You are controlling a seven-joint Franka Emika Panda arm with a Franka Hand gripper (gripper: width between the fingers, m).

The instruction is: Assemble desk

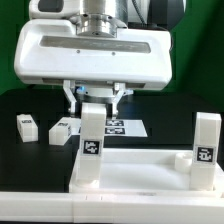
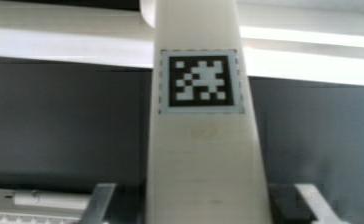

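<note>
While the tagged leg (image 1: 91, 130) is standing upright at the tabletop (image 1: 140, 168) corner, the jaws are closed on it, gripping its sides.

arm (image 1: 98, 14) pointing down at a slant, jaws closed on a leg

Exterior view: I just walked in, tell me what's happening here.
The arm's gripper is closed on a desk leg that stands upright at a corner of the white tabletop. Its fingers grip either side of the leg's top. A second leg stands upright at another corner. Two loose legs lie on the black table, near the marker board.
</note>
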